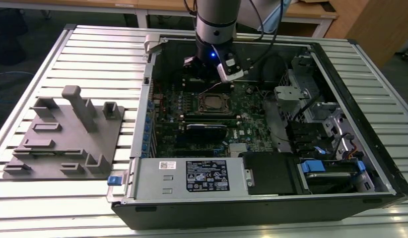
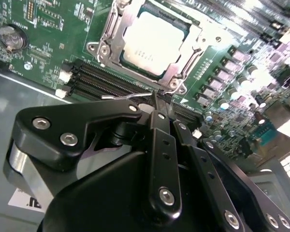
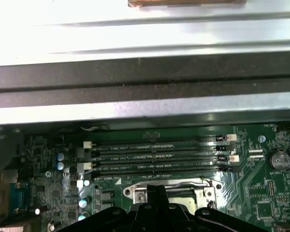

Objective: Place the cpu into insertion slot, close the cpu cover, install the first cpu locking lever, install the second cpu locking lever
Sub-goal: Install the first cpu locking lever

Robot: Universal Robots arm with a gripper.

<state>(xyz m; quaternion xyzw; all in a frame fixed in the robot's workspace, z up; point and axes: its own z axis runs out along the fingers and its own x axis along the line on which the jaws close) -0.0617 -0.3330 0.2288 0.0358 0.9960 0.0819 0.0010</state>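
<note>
The cpu (image 2: 154,41) lies flat in the insertion slot (image 1: 214,102) on the green board, its silver top facing up. The cpu cover (image 2: 111,36) lies down around it as a silvery frame. A thin wire locking lever (image 2: 123,95) sticks out along the socket's edge. My gripper (image 2: 157,99) is shut, and its tip meets the end of that lever; the wire is not clamped between the fingers. In the exterior view the gripper (image 1: 207,82) hangs just behind the socket. In the first wrist view the gripper (image 3: 152,189) stands in front of the cover (image 3: 135,195).
Black memory slots (image 3: 154,154) run beside the socket toward the case wall (image 3: 145,72). A coin battery (image 2: 12,37) sits on the board. Drive cages (image 1: 310,119) and a power supply (image 1: 184,176) fill the case. A grey fixture block (image 1: 65,139) rests on the table at the exterior view's left.
</note>
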